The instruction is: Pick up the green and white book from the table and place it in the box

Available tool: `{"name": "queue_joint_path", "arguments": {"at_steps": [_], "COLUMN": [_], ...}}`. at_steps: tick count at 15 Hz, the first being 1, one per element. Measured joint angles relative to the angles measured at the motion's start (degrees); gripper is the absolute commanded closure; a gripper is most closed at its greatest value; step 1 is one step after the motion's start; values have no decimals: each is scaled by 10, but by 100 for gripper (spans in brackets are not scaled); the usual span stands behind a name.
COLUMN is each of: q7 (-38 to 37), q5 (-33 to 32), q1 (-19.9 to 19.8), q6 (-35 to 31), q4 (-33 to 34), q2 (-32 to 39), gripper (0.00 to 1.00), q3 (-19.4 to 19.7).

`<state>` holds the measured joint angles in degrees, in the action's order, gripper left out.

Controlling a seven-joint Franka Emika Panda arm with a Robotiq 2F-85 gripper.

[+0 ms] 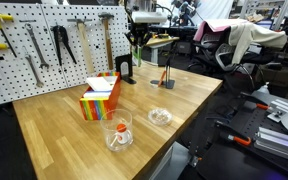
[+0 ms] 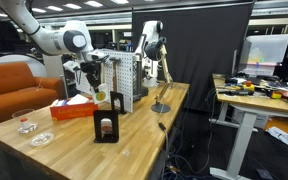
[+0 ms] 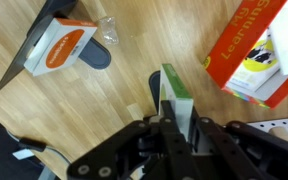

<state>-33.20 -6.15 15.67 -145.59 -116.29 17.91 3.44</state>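
Although the green and white book (image 3: 174, 90) was off the surface (image 1: 64, 140) when we looked, it was not yet in the box (image 1: 101, 98). In the wrist view we saw it standing on edge in the tool (image 3: 177, 122), whose fingers were drawn in to a narrow gap and pressed on the book's two faces, with bare wood showing beneath. So we judged the pick-up done: the grasp was made and the book hung clear of the wood.

The carry was what remained. In the wrist view the box lay off to one side of the book, not under it. In an exterior view the top of the box was open, with white books in it. In both exterior views the tool hung higher than the box and near it, on the far side of it from the glass cup (image 1: 119, 132). We reckoned the book had to be brought over the opening, lowered in and let go. Held on edge, it seemed to us a thin thing that could catch another book on the way down.
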Motion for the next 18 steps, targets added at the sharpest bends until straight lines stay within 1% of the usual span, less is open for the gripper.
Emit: {"name": "queue_joint_path", "arguments": {"at_steps": [3,5,8,14,18], "q7": [1,9,29,70,96], "q5": [-68,-95,-130,-174,-176], "q1": [25,34,43,66,77], "q6": [0,0,-1,-2,-2], "q4": [-8,-7,1,67,105], "q2": [-28,-26,-7,44,71], "gripper": [96,96,96,96,96], "q3": [-20,-37,-53,-61,-62]}}
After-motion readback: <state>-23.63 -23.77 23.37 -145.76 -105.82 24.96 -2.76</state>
